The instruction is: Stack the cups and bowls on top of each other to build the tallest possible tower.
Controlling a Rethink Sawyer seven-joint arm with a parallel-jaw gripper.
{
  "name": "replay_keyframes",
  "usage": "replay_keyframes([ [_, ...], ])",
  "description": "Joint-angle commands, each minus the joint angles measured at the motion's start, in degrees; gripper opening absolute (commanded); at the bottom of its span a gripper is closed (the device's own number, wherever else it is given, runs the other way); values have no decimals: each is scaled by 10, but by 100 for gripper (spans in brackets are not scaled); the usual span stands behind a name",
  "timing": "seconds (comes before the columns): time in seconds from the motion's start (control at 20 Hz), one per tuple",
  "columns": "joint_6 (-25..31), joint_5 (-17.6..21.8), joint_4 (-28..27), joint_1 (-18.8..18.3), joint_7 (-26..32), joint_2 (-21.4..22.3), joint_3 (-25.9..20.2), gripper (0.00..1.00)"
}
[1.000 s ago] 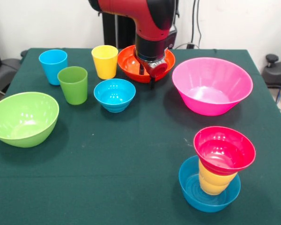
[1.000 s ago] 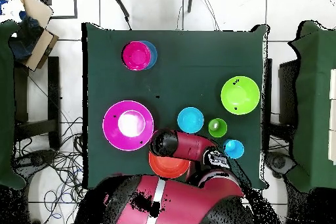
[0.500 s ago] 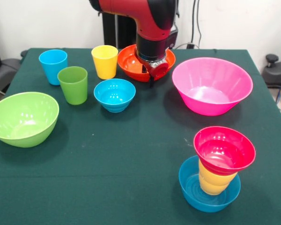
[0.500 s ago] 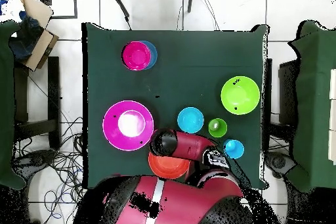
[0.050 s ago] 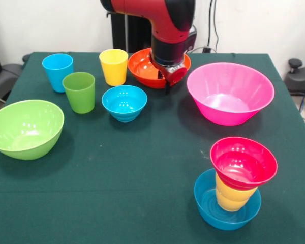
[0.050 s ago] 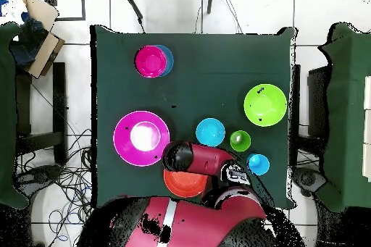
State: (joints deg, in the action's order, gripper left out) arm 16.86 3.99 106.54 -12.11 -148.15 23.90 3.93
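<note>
Wide orange bowl (image 5: 140,68) sits in the upper middle of the front frame, on the green table (image 5: 142,168), just left of the large pink bowl (image 5: 229,116) and just right of the yellow cup (image 5: 114,66). In the overhead view, shows as an orange crescent (image 6: 185,184) at lower centre, mostly covered by the red arm (image 6: 206,163).

Compared with a second ago: wrist shifted slightly right and a touch upward in the front frame, exposing more of the bowl's left inner wall. Bowl itself apparently in the same spot, so probably no lift achieved yet.

Gripper (image 5: 168,82) hangs over the bowl's right part, its dark tip at the near rim. Closing, likely clamped on that rim; overhead view hides it under the arm.

Elsewhere nothing moved. Lower right of the front frame: a small three-piece stack, with a small red bowl (image 5: 244,162) on a squat yellow-orange cup (image 5: 231,199) inside a small blue bowl (image 5: 207,207). Left side: second small blue bowl (image 5: 124,103), green cup (image 5: 80,91), light blue cup (image 5: 57,71), large lime green bowl (image 5: 25,129), all loose. Tower already three pieces high; the wide orange bowl is likely the next piece.
</note>
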Motion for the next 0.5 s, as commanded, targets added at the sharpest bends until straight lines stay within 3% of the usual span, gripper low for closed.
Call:
replay_keyframes([
  [0.05,32,21,-74,27,25,17,-48,0],
  [0.5,146,23,-117,45,36,68,-25,0],
])
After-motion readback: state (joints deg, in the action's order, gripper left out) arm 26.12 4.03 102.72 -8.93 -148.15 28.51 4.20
